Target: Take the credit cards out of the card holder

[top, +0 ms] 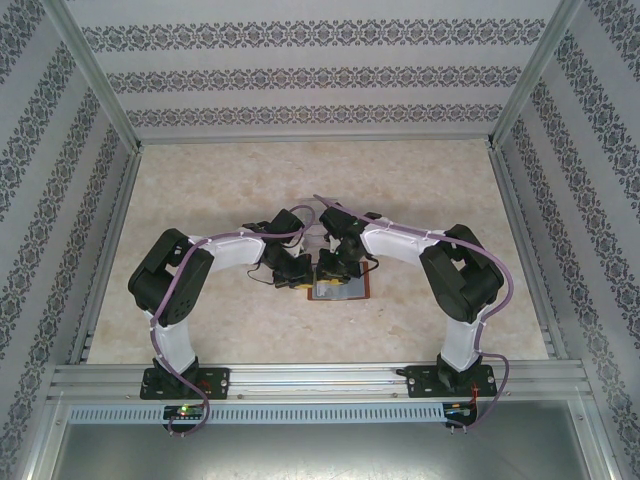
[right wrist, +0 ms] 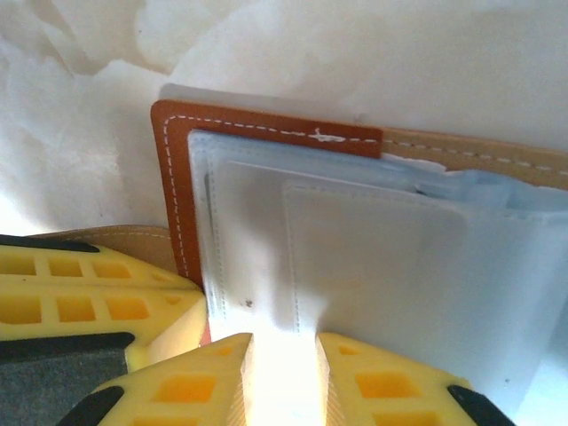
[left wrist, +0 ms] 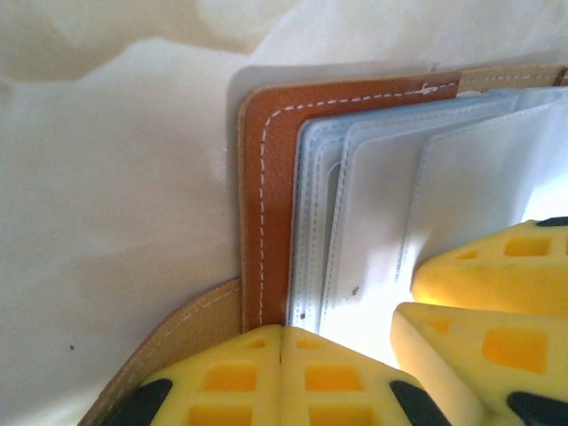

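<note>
opened card holder at mid frame on the surface, pinned at its edge by the clenched left hand; right hand parted over pale pockets. a pocket, not a card, could be pinched.

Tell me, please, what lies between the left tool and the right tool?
The pale blue-grey inner pockets of the reddish-brown leather folding wallet lie between the shut left tool and the right tool; the left wrist view shows it.

Damask-striped white walls, aluminium frame rails, mottled beige tabletop.
</note>
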`<state>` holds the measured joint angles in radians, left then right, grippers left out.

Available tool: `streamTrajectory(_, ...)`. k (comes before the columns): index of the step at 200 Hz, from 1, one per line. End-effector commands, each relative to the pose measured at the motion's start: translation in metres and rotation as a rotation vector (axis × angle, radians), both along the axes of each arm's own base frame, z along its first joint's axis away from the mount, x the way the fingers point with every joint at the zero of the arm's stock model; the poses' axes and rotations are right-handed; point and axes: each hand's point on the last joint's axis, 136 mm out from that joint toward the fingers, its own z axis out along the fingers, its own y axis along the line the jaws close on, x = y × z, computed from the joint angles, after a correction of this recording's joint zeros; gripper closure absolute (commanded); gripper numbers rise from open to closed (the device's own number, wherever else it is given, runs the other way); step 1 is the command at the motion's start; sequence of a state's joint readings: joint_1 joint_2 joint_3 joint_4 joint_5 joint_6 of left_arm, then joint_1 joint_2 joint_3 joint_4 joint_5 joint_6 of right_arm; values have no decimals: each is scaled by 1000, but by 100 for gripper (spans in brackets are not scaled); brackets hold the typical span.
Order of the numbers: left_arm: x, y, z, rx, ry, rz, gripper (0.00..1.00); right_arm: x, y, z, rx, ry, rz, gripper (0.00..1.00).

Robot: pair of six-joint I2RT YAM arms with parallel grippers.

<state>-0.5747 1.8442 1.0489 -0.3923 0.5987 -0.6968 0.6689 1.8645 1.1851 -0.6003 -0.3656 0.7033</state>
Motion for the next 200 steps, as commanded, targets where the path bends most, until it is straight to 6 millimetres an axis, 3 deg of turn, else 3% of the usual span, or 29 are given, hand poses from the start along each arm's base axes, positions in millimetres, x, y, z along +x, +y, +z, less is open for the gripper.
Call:
streamTrajectory(1,-9,6,-11,37,16,-1,95,-4,-12,2,-90,-11,21,73)
streamTrajectory(98,-9,4,-11,29,18,-7,95,-1,-28,16,-194,-73,70,59)
streamTrajectory(200,-7,3,-12,29,16,-6,95,1,-48,28,-291,-113,85,56)
